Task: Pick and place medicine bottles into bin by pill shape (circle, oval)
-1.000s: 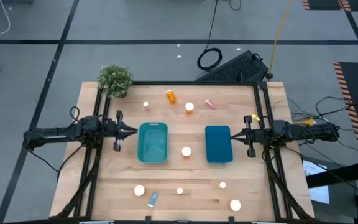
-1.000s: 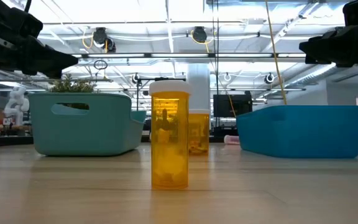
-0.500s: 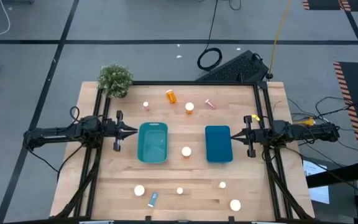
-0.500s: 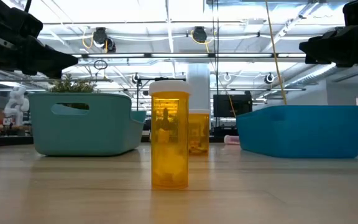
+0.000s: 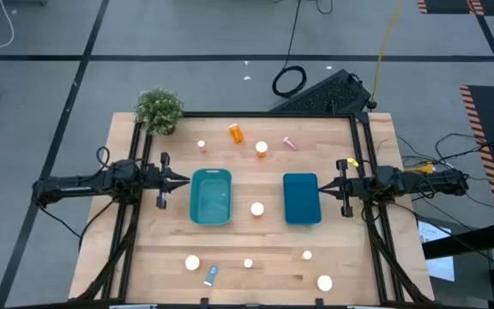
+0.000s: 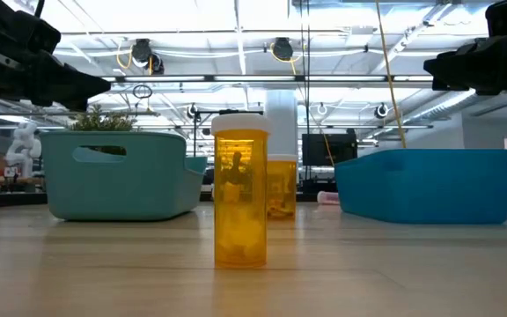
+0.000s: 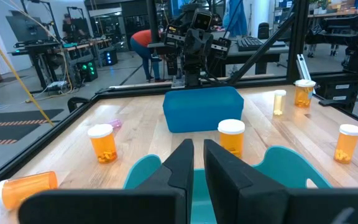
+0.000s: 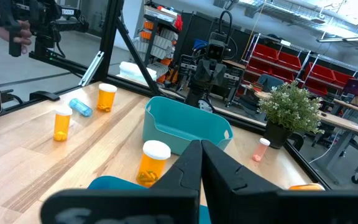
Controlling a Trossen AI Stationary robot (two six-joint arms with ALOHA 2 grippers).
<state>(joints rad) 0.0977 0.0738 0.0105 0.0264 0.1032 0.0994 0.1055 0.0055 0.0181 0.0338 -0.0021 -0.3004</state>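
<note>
Several white-capped medicine bottles stand scattered on the wooden table. One [image 5: 256,209] stands between the teal bin [image 5: 211,196] and the blue bin [image 5: 301,198]. An orange one [image 5: 236,133] lies on its side at the far edge, and others [image 5: 192,263] stand along the near edge. In the low view, an upright orange bottle [image 6: 239,189] fills the centre. My left gripper [image 5: 185,181] hovers slightly open just left of the teal bin. My right gripper [image 5: 327,186] hovers shut just right of the blue bin. Neither holds anything.
A small green potted plant [image 5: 159,110] stands at the table's far left corner. A small pink bottle [image 5: 290,143] lies near the far edge and a blue one [image 5: 211,274] near the front edge. Black frame rails [image 5: 363,146] run along the table's sides.
</note>
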